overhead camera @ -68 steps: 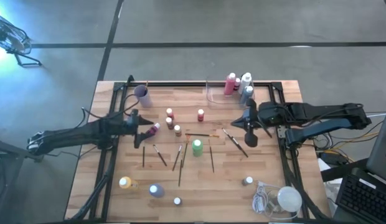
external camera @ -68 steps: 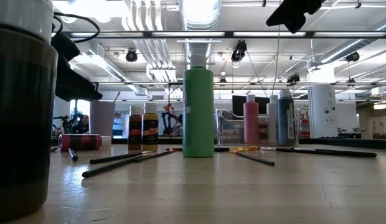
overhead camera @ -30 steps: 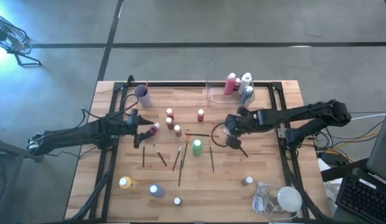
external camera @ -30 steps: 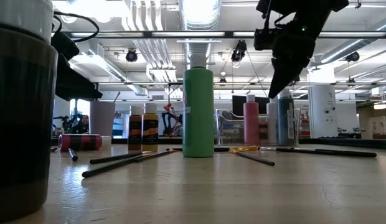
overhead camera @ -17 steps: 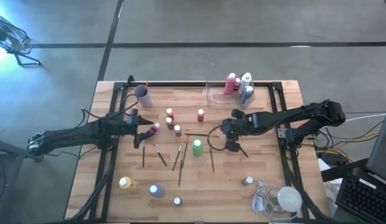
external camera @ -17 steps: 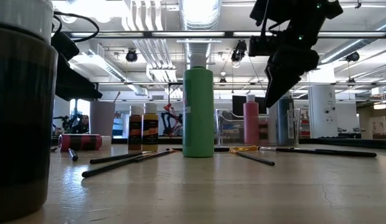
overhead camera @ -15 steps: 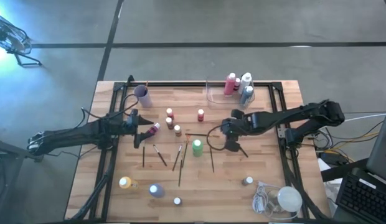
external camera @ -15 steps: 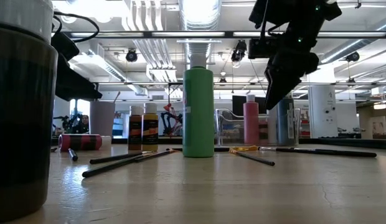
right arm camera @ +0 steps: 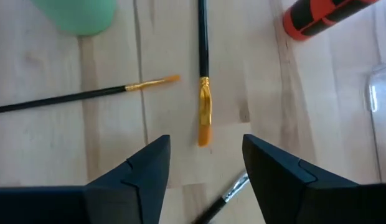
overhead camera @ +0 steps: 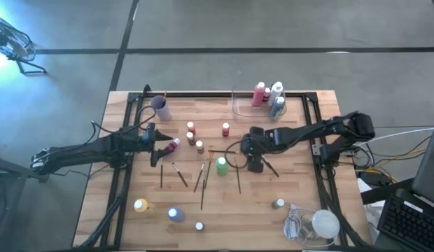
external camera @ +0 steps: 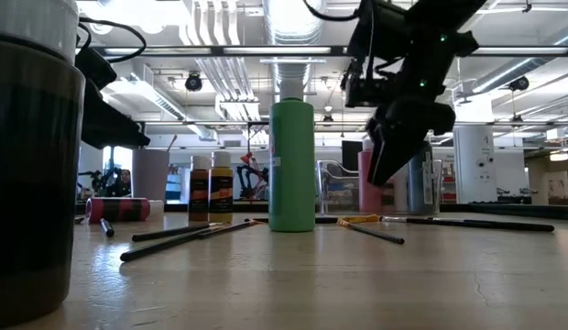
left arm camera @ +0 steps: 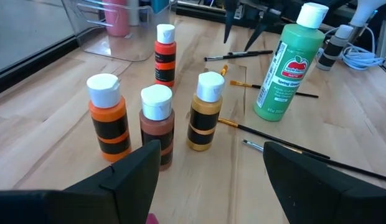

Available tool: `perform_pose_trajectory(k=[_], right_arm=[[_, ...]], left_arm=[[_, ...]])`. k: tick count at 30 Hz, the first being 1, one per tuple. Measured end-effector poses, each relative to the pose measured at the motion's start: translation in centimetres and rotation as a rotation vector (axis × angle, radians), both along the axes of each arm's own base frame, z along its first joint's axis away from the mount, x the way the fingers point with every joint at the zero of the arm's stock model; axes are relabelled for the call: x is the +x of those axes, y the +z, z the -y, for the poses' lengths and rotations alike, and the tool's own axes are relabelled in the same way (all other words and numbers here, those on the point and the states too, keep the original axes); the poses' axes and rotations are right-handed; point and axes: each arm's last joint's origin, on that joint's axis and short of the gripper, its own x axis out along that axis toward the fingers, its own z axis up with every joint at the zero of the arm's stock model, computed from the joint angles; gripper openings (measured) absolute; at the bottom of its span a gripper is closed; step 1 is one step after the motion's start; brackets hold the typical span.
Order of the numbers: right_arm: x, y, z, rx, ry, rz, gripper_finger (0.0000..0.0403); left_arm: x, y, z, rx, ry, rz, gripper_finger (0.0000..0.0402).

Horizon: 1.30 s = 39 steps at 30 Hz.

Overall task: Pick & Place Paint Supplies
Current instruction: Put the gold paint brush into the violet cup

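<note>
Jaws parted | right gripper (right arm camera: 202,171) over thin orange-bristled paintbrush (right arm camera: 203,74) | wood-plank table (right arm camera: 50,134)

14 paint bottles (overhead camera: 221,165) in all: 4 upright in 1 clear tray (overhead camera: 238,106), 9 upright on the bare bench (overhead camera: 301,182), and 1 pink bottle (overhead camera: 173,144) lying on its side. About 7 thin paintbrushes (overhead camera: 238,178) lie loose at centre; where they overlap the count is uncertain. 1 purple cup (overhead camera: 159,105). 1 white round lump with a coiled cord (overhead camera: 323,224).
</note>
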Motion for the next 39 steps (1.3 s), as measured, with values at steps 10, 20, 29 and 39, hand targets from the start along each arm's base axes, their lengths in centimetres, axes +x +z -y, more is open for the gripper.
perform_pose_trajectory(k=[10, 20, 29, 39], right_arm=[[0.6, -1.2, 2.1, 0.122, 0.003, 0.001, 0.018], [0.8, -2.4, 3.2, 0.173, -0.009, -0.019, 0.0193], [1.2, -4.4, 3.2, 0.193, -0.008, -0.068, 0.021], [1.4, -4.9, 3.2, 0.19, 0.001, -0.077, 0.0168]], left_arm=[[0.0, 0.0, 0.0, -0.001, 0.0, -0.002, 0.0289], [0.0, -0.1, 0.0, -0.002, 0.001, -0.006, 0.0289], [0.0, -0.1, 0.0, -0.002, 0.0, -0.008, 0.0289], [0.0, -0.1, 0.0, -0.003, 0.0, -0.008, 0.0289]])
